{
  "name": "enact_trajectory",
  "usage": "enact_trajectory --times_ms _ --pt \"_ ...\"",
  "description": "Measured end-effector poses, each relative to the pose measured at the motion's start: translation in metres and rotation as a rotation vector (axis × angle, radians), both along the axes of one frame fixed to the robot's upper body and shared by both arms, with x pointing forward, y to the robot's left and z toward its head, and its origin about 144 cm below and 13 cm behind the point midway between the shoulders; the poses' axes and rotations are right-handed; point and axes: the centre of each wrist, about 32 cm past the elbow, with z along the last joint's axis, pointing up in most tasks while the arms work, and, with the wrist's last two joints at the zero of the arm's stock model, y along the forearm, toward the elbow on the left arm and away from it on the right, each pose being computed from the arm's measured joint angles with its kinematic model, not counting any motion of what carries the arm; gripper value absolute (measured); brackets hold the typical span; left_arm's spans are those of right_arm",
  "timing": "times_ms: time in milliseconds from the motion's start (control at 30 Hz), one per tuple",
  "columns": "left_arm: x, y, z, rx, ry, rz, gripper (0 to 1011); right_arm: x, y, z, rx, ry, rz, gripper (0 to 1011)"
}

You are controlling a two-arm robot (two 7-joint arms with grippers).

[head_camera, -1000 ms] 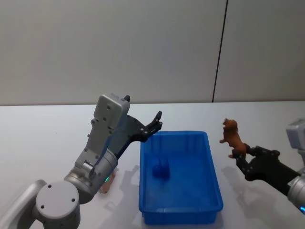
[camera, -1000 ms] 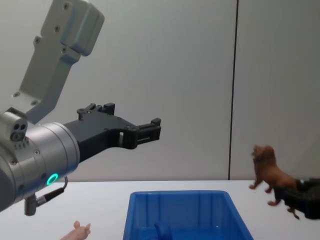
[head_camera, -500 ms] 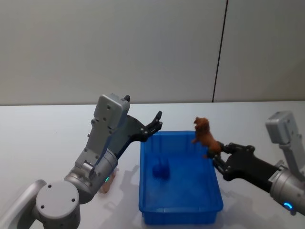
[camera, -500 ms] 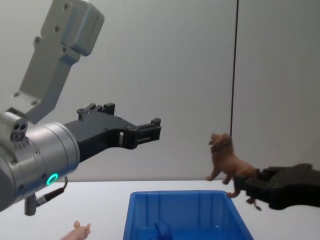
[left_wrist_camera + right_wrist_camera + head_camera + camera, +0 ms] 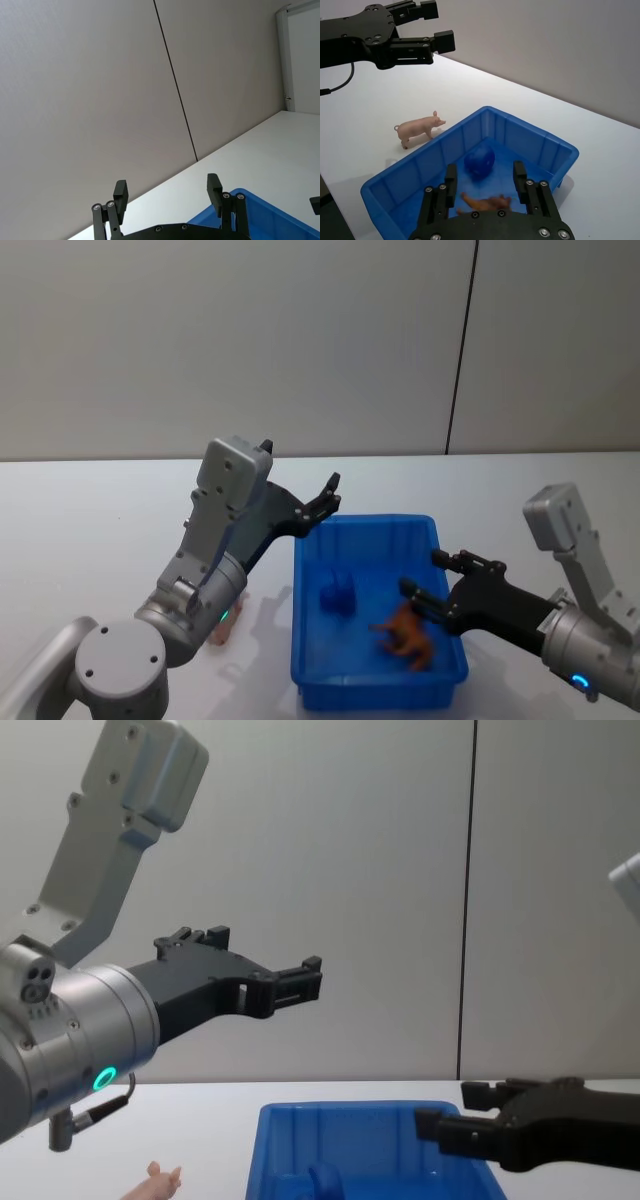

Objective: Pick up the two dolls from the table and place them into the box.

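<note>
The brown doll lies on its side on the floor of the blue box, towards the near right corner, with nothing gripping it. The right gripper hangs just above it, reaching in over the box's right rim; its fingers are spread wide and hold nothing, and in the right wrist view the doll shows between and below them. A small dark blue object also sits in the box, nearer the left wall and apart from the brown doll. The pink doll, a little pig, stands upright on the white table just outside the box's left wall, not touching it; in the head view it is mostly hidden behind the left arm. The left gripper is held high in the air near the box's far left corner, well above the table, with its fingers parted and empty. A plain grey wall rises behind the table.
</note>
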Motion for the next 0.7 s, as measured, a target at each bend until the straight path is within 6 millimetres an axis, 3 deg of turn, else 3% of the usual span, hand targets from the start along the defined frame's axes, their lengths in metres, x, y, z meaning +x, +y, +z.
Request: enact_trajectory --times_ms 400,700 --pt "0.000 0.000 0.000 0.000 0.000 0.000 1001 -0.008 -0.009 -0.005 0.032 -0.032 -0.062 977" --pt "0.000 0.000 0.000 0.000 0.000 0.000 1001 -0.020 -0.030 -0.008 0.056 -0.064 -0.134 1001"
